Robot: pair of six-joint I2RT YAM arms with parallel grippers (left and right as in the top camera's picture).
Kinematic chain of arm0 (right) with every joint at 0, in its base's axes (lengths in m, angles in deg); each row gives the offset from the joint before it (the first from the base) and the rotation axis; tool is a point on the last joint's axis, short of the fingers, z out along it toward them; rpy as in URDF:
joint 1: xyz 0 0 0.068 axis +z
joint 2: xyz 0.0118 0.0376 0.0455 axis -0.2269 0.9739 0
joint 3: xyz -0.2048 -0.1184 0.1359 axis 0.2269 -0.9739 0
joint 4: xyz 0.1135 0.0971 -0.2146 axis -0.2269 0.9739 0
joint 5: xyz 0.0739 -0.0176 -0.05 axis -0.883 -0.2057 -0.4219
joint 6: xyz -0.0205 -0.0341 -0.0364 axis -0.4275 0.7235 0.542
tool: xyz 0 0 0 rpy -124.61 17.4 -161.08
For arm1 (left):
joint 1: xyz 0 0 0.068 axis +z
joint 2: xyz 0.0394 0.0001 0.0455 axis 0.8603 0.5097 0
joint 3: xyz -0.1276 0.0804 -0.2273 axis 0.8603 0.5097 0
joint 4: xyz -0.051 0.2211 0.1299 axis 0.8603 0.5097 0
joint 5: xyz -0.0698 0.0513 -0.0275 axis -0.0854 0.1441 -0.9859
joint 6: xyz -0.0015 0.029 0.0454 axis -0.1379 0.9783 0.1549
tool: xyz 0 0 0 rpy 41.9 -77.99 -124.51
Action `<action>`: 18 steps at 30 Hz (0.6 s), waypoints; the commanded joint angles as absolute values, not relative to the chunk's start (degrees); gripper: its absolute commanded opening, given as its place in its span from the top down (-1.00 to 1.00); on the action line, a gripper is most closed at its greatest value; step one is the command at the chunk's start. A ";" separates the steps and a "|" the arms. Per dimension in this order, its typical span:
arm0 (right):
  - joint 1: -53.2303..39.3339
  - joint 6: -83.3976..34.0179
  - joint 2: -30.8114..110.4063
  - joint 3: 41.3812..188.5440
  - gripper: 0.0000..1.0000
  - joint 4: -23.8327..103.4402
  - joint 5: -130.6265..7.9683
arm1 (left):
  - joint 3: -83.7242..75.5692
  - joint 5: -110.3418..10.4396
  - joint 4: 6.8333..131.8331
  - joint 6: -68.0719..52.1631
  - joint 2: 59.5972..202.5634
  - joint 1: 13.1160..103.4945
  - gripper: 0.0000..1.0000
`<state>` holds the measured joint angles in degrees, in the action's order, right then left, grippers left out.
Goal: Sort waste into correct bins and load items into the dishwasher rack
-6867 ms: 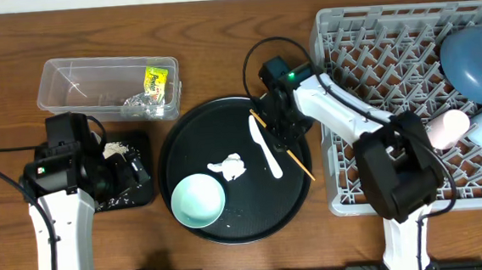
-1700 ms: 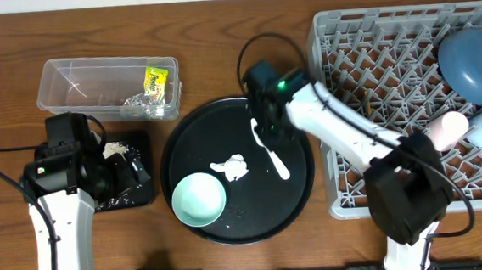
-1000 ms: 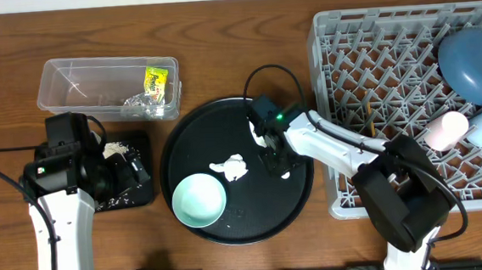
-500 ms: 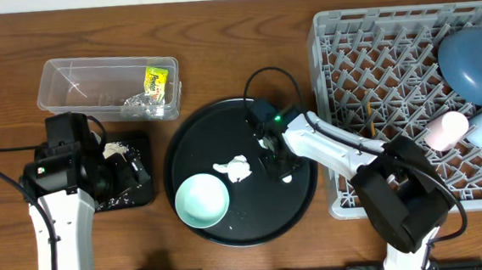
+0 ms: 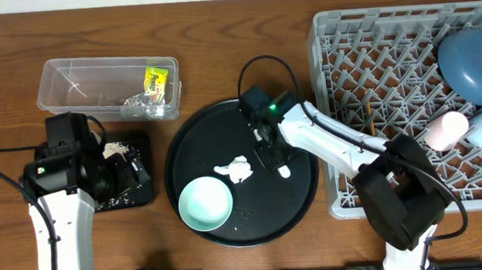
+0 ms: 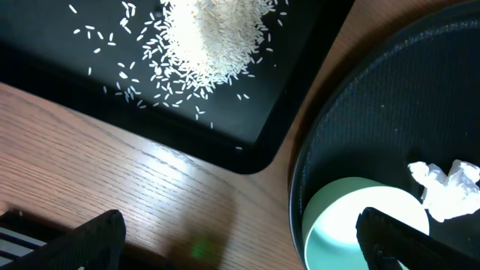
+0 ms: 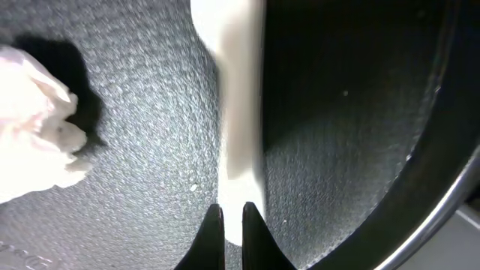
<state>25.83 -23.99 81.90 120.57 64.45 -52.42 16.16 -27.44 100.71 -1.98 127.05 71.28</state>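
The left gripper (image 6: 244, 238) hangs with its jaws spread wide and nothing between them, over the near right corner of the shallow black tray (image 5: 141, 191), where the rice (image 6: 214, 37) lies heaped. Beyond it, toward the table's far left, the clear tub (image 5: 106, 61) holds the packet (image 5: 160, 78). I see little risk on this side. The exception would be that arm swinging right into the mint-green bowl (image 5: 206, 204), which sits at the near edge of the round black tray (image 5: 256, 223).

The hazard is nearer that tray's middle. The right gripper (image 7: 233, 225) is nearly closed over the end of the white plastic spoon (image 7: 240, 112), not gripping the thin handle. The wrist view cuts off at the fingertips, so I cannot tell how much handle would be caught; it seems little. With so slim and smooth a handle, the spoon could pivot or slip out on the lift, its bowl end drooping. A drooping end might brush the crumpled tissue (image 5: 235, 169) just beside it on the left. It might also snag on the pegs of the rack (image 5: 390, 82) at the table's right edge.

The spoon is plain glossy white, with a flat narrow handle that broadens away from the gripper. It lies flat on the tray's pebbled surface, right of centre.
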 commanded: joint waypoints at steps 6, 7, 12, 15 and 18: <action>25.91 -23.42 82.47 121.79 0.67 63.49 -50.39 | 15.57 -26.35 100.64 -2.68 126.94 71.56 -0.98; 25.91 -23.40 82.47 121.79 0.54 62.41 -50.00 | 15.57 -26.32 100.64 -2.68 126.94 71.56 -0.98; 25.91 -22.22 82.54 121.75 0.28 56.32 -48.31 | 15.57 -26.35 100.64 -2.68 126.94 71.56 -0.98; 25.94 -21.41 82.74 121.51 0.35 54.42 -48.09 | 15.57 -26.35 100.69 -2.68 126.94 71.56 -0.98; 25.96 -20.86 83.76 121.49 0.36 52.99 -46.74 | 15.57 -26.35 100.67 -2.68 126.94 71.56 -0.98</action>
